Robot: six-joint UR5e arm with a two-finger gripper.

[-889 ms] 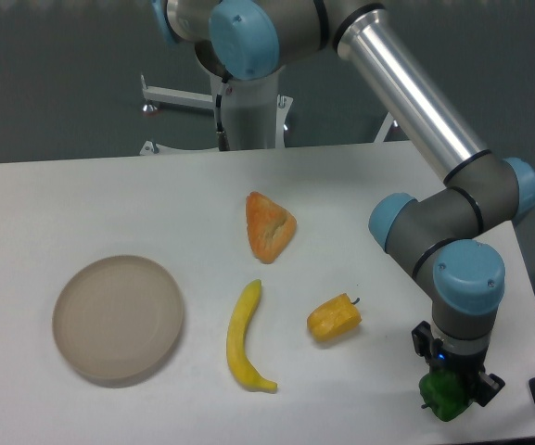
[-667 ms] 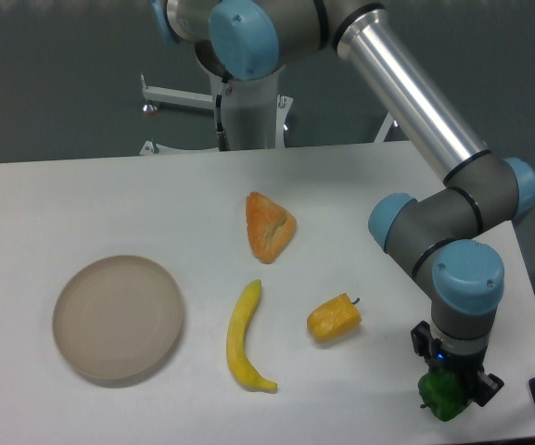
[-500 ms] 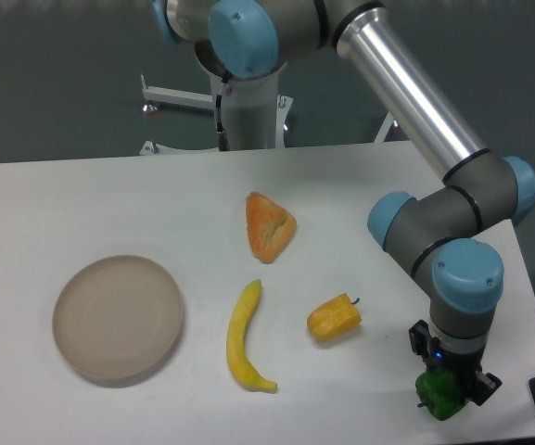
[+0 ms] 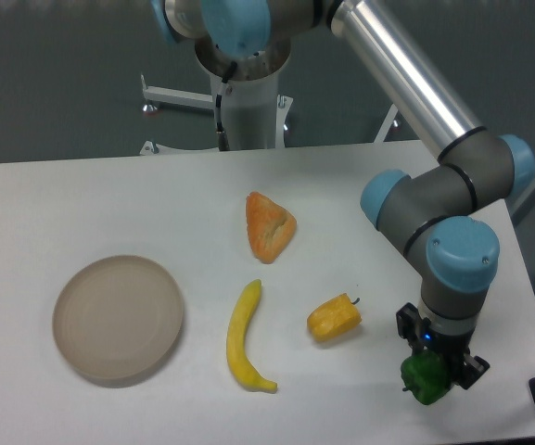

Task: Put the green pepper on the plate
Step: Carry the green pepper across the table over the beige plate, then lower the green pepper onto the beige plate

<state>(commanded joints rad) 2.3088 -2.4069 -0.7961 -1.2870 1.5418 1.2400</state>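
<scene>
- While the plate [image 4: 119, 319] sits bare at far left, nothing there has changed.
- Banana [image 4: 245, 337] and yellow pepper [image 4: 334, 317] lie between, unmoved.
- At right, the gripper [image 4: 431, 371], clamped on the green pepper [image 4: 424, 378], has shifted left and up a little since a moment ago: carry begun, judging by this.

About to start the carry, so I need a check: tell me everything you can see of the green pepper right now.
The green pepper is small, glossy and bright green, its top hidden by the gripper, whose fingers close on it from above. It hangs over the table's near right corner, right of the yellow pepper and apart from it. It is clear of the table.
</scene>
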